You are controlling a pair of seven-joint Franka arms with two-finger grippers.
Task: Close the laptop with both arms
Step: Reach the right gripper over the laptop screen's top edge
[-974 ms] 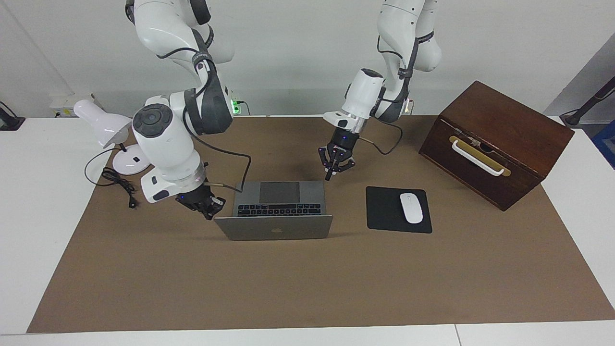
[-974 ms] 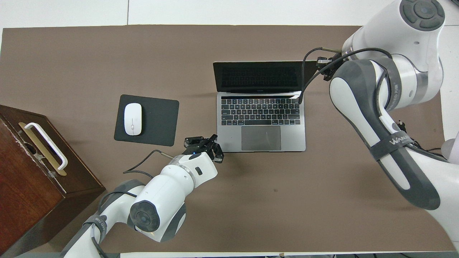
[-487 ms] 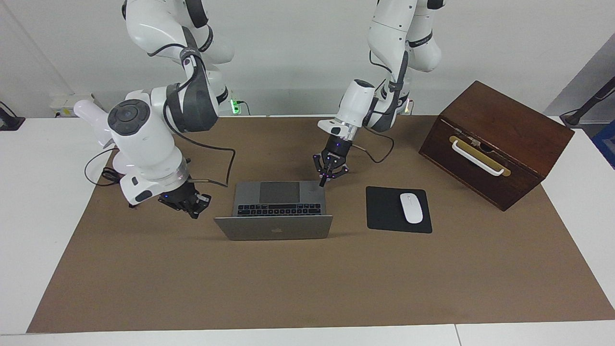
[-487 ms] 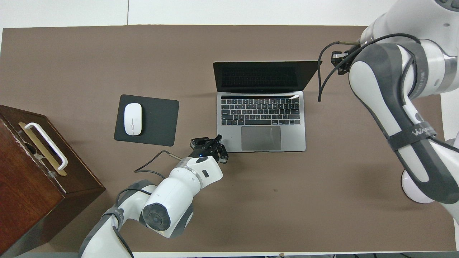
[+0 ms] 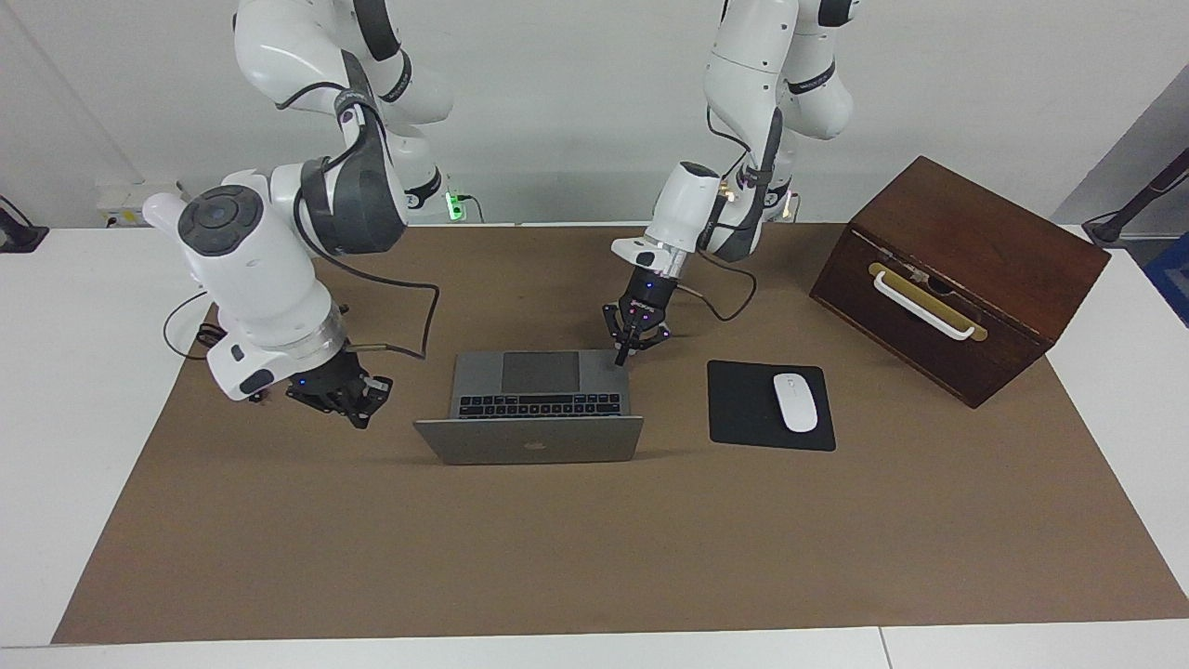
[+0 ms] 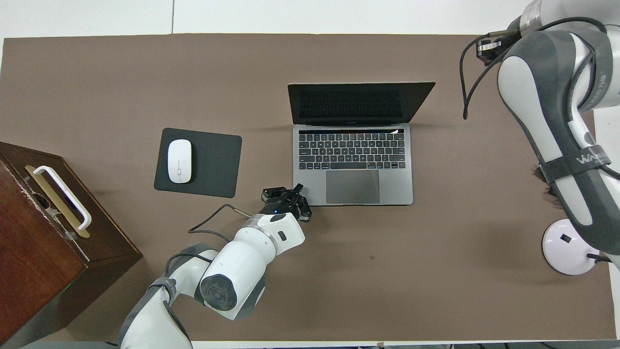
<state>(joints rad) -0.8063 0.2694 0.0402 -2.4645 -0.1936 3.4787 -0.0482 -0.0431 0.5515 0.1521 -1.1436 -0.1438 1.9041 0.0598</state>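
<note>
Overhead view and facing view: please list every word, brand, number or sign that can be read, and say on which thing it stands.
"WAN", running out of sight round the strap: grey strap of the right arm.
Apple logo, a sign without words: lid of the laptop.
Laptop key legends: too small to read.
Nothing else is readable.

I see a plain white wall point(image 5: 576, 102) above a white table point(image 5: 56, 390). A brown paper mat point(image 5: 594, 539) covers it.
</note>
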